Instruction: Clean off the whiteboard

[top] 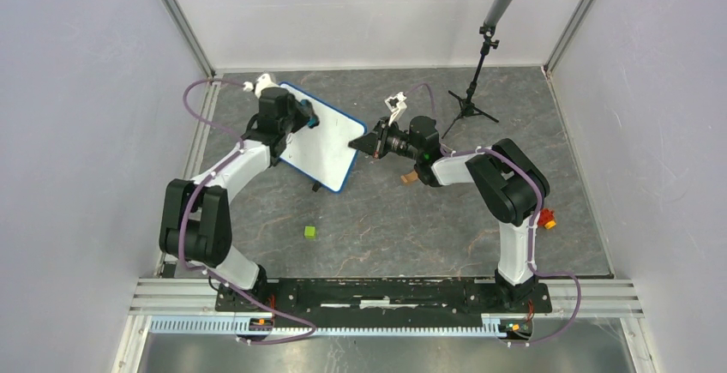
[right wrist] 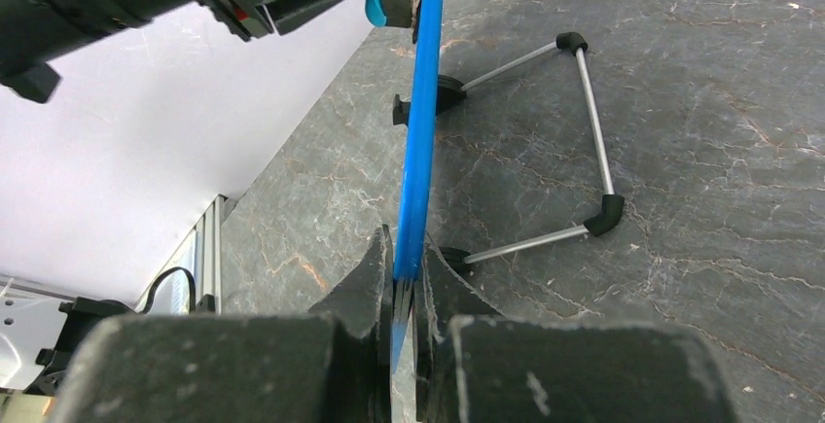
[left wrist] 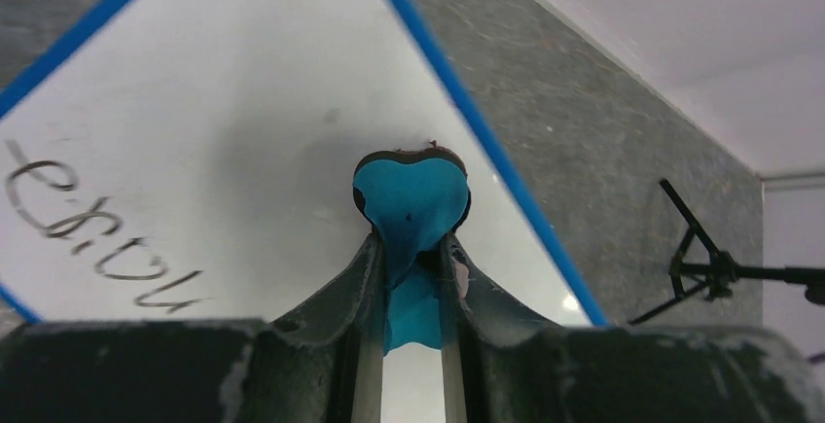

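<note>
Blue felt eraser [left wrist: 411,194] on white, blue-framed whiteboard [top: 330,141]; black handwriting [left wrist: 97,224] lies to its left.
Left pincer [left wrist: 413,248] clamped on the eraser, pad against the board, which stands propped left of centre on the grey marbled desk [top: 386,219]. In the wrist view the words sit left of and nearer than the pad; the stroke likely goes that way. Right pincer [right wrist: 404,282] nips the board's right edge.

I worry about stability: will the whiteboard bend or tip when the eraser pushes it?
Probably stiff: the whiteboard edge looks straight. Its wire stand could let it tip, though the right gripper clamping its frame likely steadies it.
</note>
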Robot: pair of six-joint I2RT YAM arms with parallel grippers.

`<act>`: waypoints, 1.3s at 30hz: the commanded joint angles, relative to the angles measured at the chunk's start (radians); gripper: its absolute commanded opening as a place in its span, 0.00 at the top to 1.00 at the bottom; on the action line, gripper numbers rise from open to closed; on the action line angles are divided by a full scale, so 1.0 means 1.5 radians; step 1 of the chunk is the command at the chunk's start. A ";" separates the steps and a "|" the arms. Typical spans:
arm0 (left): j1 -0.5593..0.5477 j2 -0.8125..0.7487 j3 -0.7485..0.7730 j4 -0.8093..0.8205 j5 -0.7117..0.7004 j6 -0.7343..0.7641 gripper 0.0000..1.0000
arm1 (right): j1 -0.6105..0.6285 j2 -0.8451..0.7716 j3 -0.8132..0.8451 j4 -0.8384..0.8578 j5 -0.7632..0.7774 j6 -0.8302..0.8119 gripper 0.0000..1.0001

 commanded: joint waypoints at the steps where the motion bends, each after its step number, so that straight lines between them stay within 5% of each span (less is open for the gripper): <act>1: -0.080 0.031 0.054 -0.030 0.080 0.050 0.84 | 0.027 0.010 0.018 0.007 -0.072 -0.063 1.00; 9: -0.078 0.004 0.007 -0.040 0.049 0.068 0.85 | 0.027 0.010 0.017 0.007 -0.073 -0.063 1.00; 19: 0.096 -0.041 -0.192 0.045 0.114 -0.063 0.85 | 0.027 0.008 0.015 0.007 -0.073 -0.064 1.00; 24: 0.122 -0.046 -0.226 0.061 0.108 -0.081 0.85 | 0.027 0.008 0.015 0.008 -0.073 -0.063 1.00; 31: 0.052 -0.038 -0.154 0.061 0.091 -0.061 0.84 | 0.027 0.008 0.017 0.010 -0.073 -0.061 1.00; 39: -0.078 -0.015 -0.016 0.033 0.100 0.096 0.82 | 0.027 0.009 0.018 0.008 -0.074 -0.062 1.00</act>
